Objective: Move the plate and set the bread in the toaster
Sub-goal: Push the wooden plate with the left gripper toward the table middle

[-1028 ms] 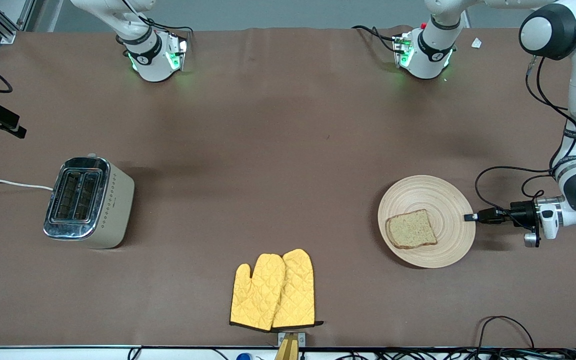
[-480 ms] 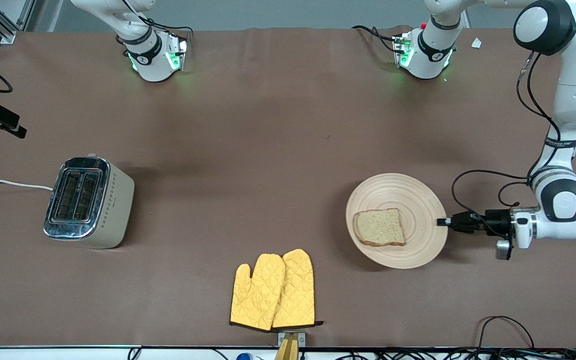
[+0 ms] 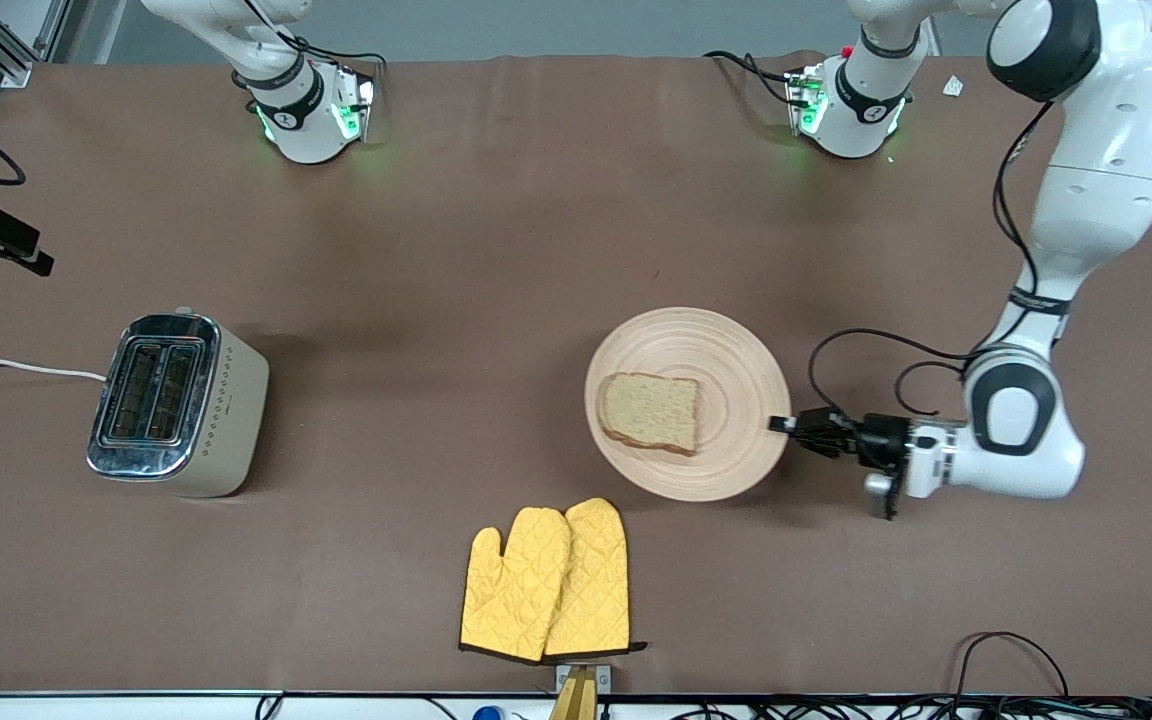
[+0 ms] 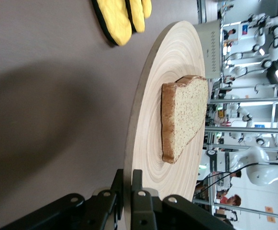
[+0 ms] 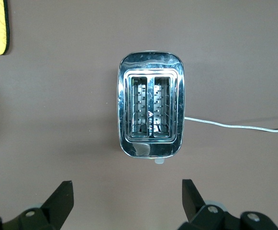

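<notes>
My left gripper [image 3: 784, 424] pinching the rim of the round pale-wood plate [image 3: 736, 375], brown bread slice [image 3: 651, 411] on it, my right gripper [image 5: 124, 199] spread wide over the chrome-topped cream toaster [image 5: 150, 111]

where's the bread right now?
In the front view the bread lies on the plate, mid-table, farther from the camera than the oven mitts; the left end effector grips the plate's rim.
</notes>
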Available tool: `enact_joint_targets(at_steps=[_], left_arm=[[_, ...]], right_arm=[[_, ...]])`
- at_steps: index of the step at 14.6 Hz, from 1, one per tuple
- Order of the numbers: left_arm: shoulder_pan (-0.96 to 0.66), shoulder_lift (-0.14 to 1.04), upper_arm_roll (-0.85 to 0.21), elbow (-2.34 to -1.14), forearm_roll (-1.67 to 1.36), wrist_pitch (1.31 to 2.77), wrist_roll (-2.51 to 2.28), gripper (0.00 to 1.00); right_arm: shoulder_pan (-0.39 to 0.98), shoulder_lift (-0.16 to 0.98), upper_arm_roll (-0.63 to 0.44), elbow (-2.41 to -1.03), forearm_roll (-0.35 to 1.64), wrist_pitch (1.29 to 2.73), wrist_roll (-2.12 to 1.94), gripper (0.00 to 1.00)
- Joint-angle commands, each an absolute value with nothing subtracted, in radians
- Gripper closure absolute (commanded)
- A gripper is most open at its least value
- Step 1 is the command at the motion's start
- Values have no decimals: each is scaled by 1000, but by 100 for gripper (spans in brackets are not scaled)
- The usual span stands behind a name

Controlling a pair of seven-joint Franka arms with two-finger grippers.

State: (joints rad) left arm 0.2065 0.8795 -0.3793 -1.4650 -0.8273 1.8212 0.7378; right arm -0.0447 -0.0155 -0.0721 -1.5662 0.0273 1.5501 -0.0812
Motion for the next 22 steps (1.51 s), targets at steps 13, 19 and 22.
enact_joint_targets(at_steps=[13,19,22], left_arm=[[-89,902,-387,-1569,-1015,2137,641,95],[-112,922,-385,-1577,-1046,2172,647,81],[-97,917,-379,-1577,-1042,2172,635,0]], right_arm=[[-51,-48,-60,-1598,34,1582,-80,0],[-54,-45,-61,-1597,37,1582,-84,0],[-51,-37,-61,-1563,32,1582,-90,0]])
